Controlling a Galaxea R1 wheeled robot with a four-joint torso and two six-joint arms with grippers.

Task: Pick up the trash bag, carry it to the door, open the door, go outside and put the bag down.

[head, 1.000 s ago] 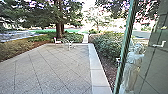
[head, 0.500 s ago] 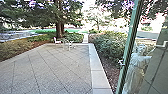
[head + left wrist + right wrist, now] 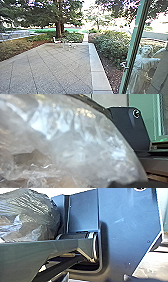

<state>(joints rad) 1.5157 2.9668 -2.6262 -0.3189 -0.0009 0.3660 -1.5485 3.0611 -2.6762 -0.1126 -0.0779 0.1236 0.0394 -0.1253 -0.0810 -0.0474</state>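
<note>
The trash bag (image 3: pixel 72 141) is translucent and crumpled, large and close in the left wrist view. In the right wrist view the bag (image 3: pixel 27 215) is beside the robot's dark body, with light and brownish contents showing through the plastic. What holds the bag cannot be made out. The door's green edge (image 3: pixel 135 42) stands tilted at the right of the head view, with a metal handle (image 3: pixel 124 65) on it. Paved ground lies in front of the robot, beside the door's edge.
A pale kerb (image 3: pixel 98 72) borders the paving (image 3: pixel 55 67) on the right, with bushes (image 3: pixel 112 47) beyond it. White outdoor furniture (image 3: pixel 70 45) stands at the far end, near a large tree (image 3: pixel 59 28). A pale winged statue (image 3: pixel 142 67) appears in or through the door's glass.
The head camera has moved slightly, and the paving joints show a little differently. The door's edge and handle and the statue now appear further right.
</note>
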